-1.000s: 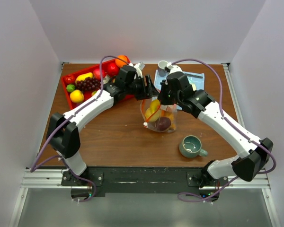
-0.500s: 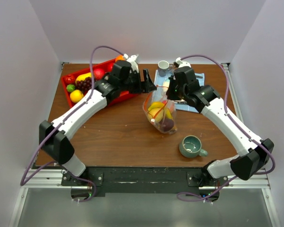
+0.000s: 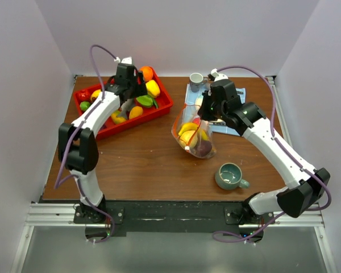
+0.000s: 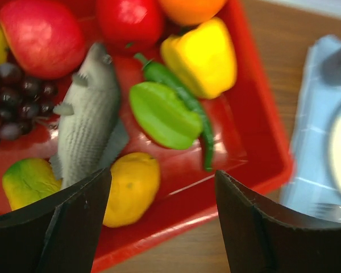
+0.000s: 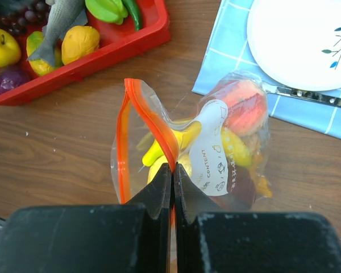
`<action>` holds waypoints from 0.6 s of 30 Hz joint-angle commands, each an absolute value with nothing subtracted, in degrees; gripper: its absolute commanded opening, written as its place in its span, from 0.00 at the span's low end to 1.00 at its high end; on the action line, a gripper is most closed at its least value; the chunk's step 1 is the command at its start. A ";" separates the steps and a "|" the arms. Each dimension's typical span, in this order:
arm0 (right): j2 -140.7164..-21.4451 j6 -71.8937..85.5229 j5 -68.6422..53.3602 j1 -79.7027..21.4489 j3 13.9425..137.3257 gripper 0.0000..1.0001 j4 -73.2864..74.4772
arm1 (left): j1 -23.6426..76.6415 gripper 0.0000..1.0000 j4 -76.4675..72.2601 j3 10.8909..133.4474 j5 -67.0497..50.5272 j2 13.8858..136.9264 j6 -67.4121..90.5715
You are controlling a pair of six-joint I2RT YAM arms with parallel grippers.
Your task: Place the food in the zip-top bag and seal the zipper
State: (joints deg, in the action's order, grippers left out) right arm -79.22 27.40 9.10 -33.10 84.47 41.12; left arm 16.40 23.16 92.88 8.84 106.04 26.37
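The clear zip-top bag (image 3: 194,138) lies mid-table with a banana, a peach and a purple piece inside (image 5: 238,114). Its orange-red zipper (image 5: 150,122) stands open in a loop, and the white slider (image 3: 186,148) is at its near end. My right gripper (image 5: 171,168) is shut on the zipper's right strip; it shows above the bag in the top view (image 3: 203,114). My left gripper (image 4: 161,190) is open and empty over the right half of the red tray (image 4: 176,219). A yellow fruit (image 4: 131,185), a green starfruit (image 4: 162,114), a yellow pepper (image 4: 202,57) and a grey fish (image 4: 88,125) lie just ahead of it.
The tray (image 3: 166,103) at the back left also holds an orange (image 3: 146,73), grapes (image 4: 14,102) and red fruits. A blue cloth (image 5: 227,51) with a white plate (image 5: 307,40) and a knife lies at the back right. A white cup (image 3: 196,78) and a teal mug (image 3: 230,175) stand nearby.
My left gripper has left the bag's mouth and swung left and back to the red tray. My right gripper has kept its hold on the bag, which barely shifted.
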 commanded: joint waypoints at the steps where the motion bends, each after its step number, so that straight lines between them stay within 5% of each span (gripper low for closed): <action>1: -76.64 27.42 6.86 -33.31 83.68 0.00 38.24 | 15.29 0.76 24.51 94.65 12.40 110.28 20.83; 18: -78.66 27.07 4.92 -33.40 82.71 0.00 36.12 | 15.38 0.73 26.98 95.37 11.43 121.46 18.54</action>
State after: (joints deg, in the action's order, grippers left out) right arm -78.70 27.40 6.22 -33.10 82.89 39.31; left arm 15.44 27.94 94.39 11.33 119.94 19.86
